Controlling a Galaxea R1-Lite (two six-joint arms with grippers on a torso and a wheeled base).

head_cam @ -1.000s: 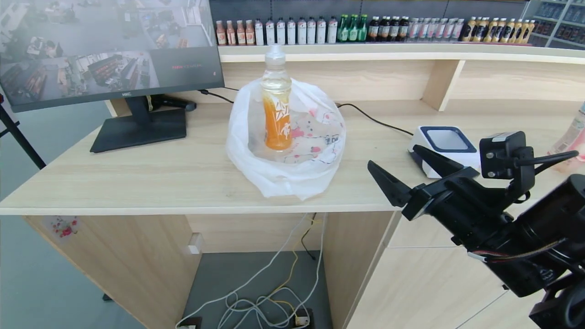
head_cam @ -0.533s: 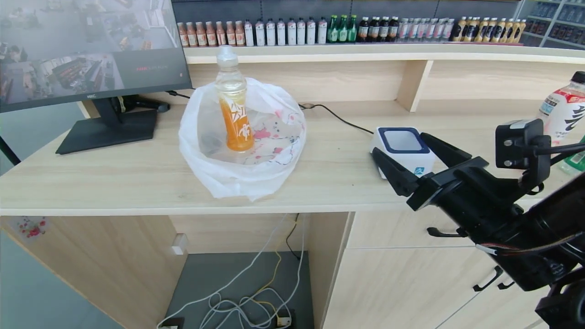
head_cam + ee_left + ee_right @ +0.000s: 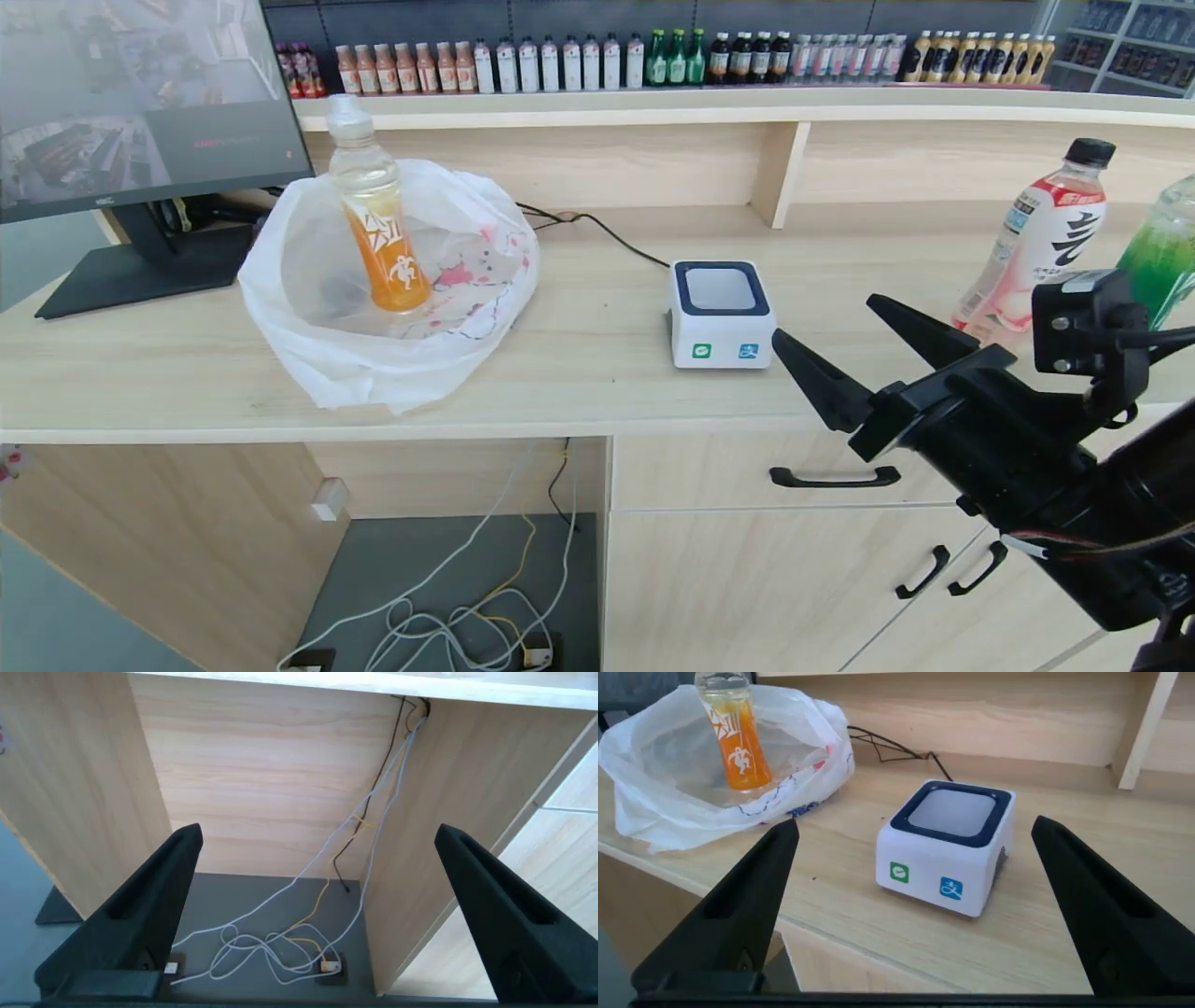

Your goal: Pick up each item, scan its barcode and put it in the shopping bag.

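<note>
1. Right gripper (image 3: pixel 822 316): jaws wide apart, empty, lower right of the head view, just right of the scanner (image 3: pixel 720 313).
2. Left gripper (image 3: pixel 315 835): wide apart, empty, facing floor cables (image 3: pixel 280 947).
3. Orange bottle (image 3: pixel 378 243): upright inside the shopping bag (image 3: pixel 373 373), left of frame.
4. Pink bottle (image 3: pixel 1032 247) and green bottle (image 3: pixel 1158 257): standing at the right edge.

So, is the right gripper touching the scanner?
Apart. In the right wrist view the open right gripper frames the scanner, with bare counter showing between it and each finger.

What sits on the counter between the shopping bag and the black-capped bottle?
The white scanner stands between the shopping bag and black-capped bottle, plain in the head view.
</note>
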